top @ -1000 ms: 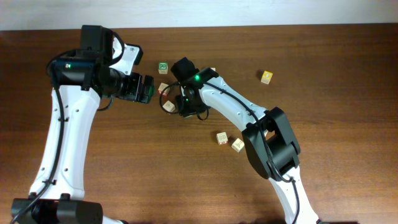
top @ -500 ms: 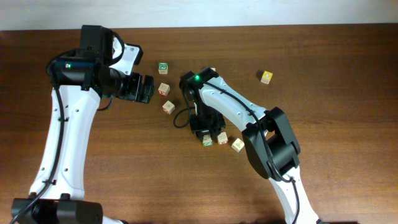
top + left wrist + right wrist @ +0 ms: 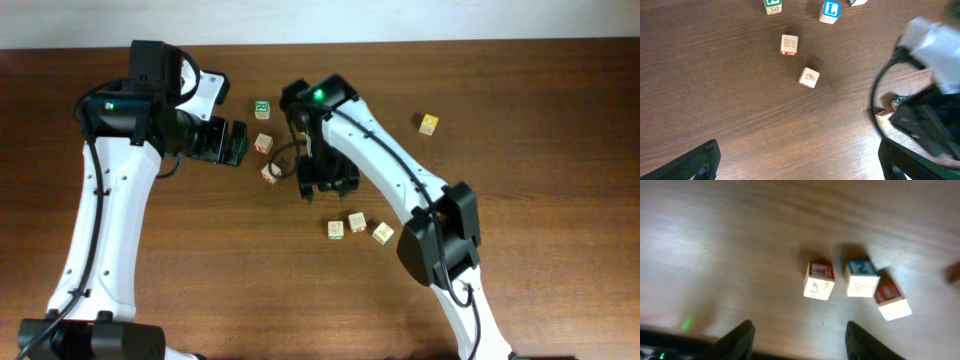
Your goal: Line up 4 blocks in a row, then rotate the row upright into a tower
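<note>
Three pale blocks lie in a short row: one (image 3: 335,229), one (image 3: 357,221) and one (image 3: 383,233). The right wrist view shows them as a red-topped cube (image 3: 819,280), a blue-topped cube (image 3: 861,278) and a tilted red-topped cube (image 3: 892,300). Two more pale blocks (image 3: 263,143) (image 3: 270,174) lie near the left gripper, printed 5 (image 3: 789,44) and 4 (image 3: 809,77). My right gripper (image 3: 325,182) (image 3: 799,335) hovers above and left of the row, open and empty. My left gripper (image 3: 238,143) (image 3: 800,167) is wide open over bare wood.
A green-faced cube (image 3: 262,109) (image 3: 773,6) sits at the back, with a blue L cube (image 3: 830,11) beside it in the left wrist view. A yellow cube (image 3: 429,124) lies far right. The right arm (image 3: 935,95) fills the right side of the left wrist view.
The right gripper swung down to the row, left a block at its left end, opened, and has drawn back up toward the table's middle. The left arm has stayed still.
</note>
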You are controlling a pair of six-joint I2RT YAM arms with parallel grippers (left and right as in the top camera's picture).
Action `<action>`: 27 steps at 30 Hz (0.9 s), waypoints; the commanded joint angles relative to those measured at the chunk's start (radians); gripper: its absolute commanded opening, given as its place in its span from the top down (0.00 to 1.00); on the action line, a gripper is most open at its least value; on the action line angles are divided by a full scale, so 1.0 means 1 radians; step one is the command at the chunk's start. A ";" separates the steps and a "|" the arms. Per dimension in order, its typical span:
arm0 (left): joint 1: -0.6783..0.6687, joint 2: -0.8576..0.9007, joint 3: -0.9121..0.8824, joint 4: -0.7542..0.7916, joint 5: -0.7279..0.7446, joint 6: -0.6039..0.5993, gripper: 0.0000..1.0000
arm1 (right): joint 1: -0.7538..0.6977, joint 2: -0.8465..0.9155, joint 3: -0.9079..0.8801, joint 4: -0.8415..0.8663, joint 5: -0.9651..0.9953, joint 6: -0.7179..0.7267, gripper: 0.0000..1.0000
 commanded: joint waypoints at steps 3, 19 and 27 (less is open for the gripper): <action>-0.002 0.007 0.021 0.001 0.014 -0.009 0.01 | -0.012 -0.157 0.273 -0.018 0.017 -0.011 0.47; -0.002 0.007 0.021 0.001 0.026 -0.010 0.01 | -0.137 -0.906 -0.739 0.122 0.235 0.257 0.52; -0.002 0.009 0.021 0.037 0.149 -0.010 0.01 | -0.158 -0.761 -1.120 0.565 0.101 0.132 0.59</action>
